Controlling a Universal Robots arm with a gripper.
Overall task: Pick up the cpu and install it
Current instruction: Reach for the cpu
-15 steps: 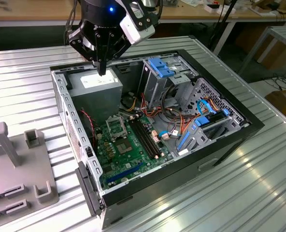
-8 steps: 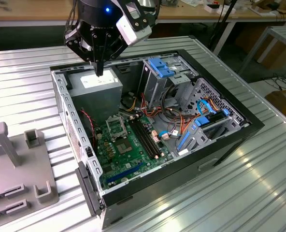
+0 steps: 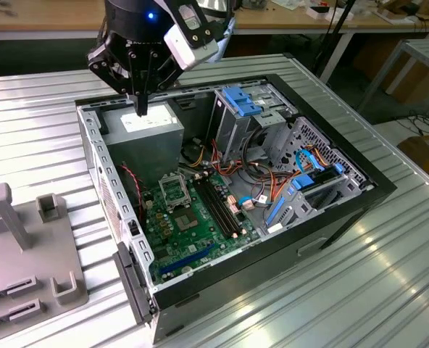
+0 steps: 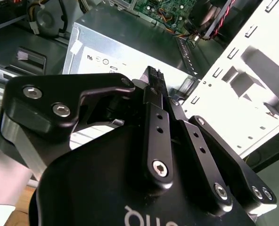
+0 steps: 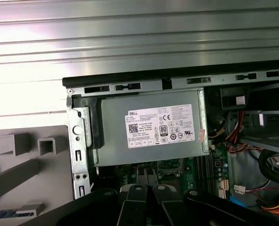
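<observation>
— while the arm hangs over that case (image 3: pixel 102 174), which step would you call it?
— somewhere before placing, i'd judge. the gripper (image 3: pixel 140 109) hovers just above the psu (image 3: pixel 146 145), tip down, and is not at the socket (image 3: pixel 172 190) yet.
— is it carrying the cpu?
— no. in the second wrist view the fingers (image 4: pixel 157 136) are drawn together, with nothing i can make out pinched between them. where the cpu is, i can't say. the socket is too small from here to judge whether a chip sits in it.
— and that grey fixture (image 3: pixel 26 254) out on the table (image 3: pixel 388 275)?
— right beside the case, toward the exterior view's left. its slots are too small to read.
— what would seating the chip call for?
— coming square over the socket, then going down flat and gently, i'd think. a tilted chip could bend pins.
— what's in the case, then?
— biggest first: the psu in the far corner, the green board (image 3: pixel 193 232) on the floor, a drive cage (image 3: pixel 243 101) with blue tabs, a tangle of cables (image 3: pixel 261 181), and the socket just beside the psu.
</observation>
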